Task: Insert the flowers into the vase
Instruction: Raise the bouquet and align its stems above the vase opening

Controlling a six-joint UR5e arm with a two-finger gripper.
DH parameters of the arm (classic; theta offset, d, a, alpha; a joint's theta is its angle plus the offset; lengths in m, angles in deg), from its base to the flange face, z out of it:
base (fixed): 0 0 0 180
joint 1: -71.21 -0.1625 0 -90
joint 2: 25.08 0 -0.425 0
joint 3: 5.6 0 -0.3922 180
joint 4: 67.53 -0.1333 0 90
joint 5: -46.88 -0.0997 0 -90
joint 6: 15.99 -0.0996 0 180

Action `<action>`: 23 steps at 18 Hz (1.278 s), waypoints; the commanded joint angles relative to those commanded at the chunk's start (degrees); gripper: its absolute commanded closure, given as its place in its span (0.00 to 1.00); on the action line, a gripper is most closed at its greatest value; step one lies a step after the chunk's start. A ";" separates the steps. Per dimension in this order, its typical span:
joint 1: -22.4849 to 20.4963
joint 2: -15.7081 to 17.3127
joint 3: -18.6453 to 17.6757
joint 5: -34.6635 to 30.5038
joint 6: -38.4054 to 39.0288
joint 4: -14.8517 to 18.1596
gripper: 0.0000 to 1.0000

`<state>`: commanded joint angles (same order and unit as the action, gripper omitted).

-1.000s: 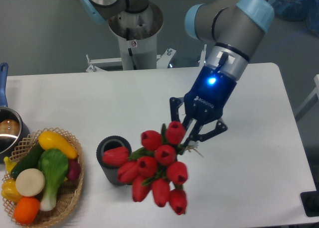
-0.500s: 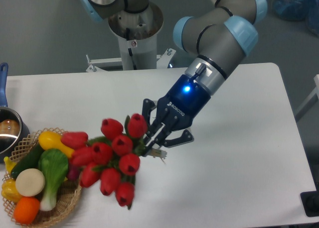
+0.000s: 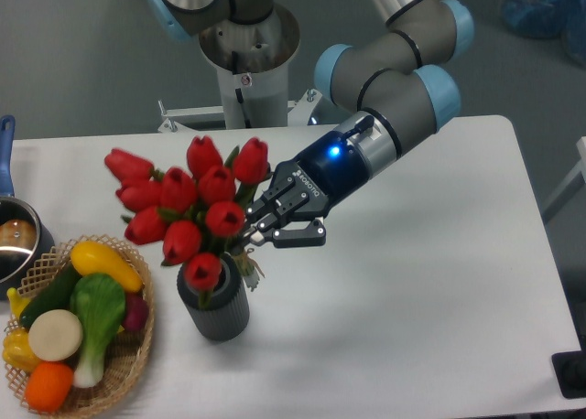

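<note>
Flowers (image 3: 188, 204) crowd the space over the vase (image 3: 216, 306), blocking a top approach. Wicker basket (image 3: 133, 359) stands close on its left. Gripper (image 3: 261, 231) fills the upper-right side; bare table (image 3: 412, 327) lies right.

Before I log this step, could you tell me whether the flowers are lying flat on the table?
No, the flowers are held up by the end effector, heads above the vase.

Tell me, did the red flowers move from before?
Yes. The flowers swung left and up, and now stand above the vase, which stayed put.
</note>
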<state>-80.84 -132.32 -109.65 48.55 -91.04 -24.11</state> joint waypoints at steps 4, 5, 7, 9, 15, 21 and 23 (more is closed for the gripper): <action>-1.41 1.68 -4.58 6.58 -6.06 0.09 0.84; -1.67 1.77 -4.85 6.94 -6.25 0.09 0.84; -1.33 2.03 -4.85 6.86 -6.34 0.09 0.84; -0.97 2.73 -5.11 6.42 -6.95 0.17 0.84; -0.88 2.65 -5.82 6.15 -7.13 0.18 0.84; -0.27 1.68 -5.38 6.07 -7.04 0.35 0.84; 0.43 1.59 -5.20 4.93 -7.04 0.44 0.84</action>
<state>-80.40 -130.73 -114.85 53.48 -98.08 -23.67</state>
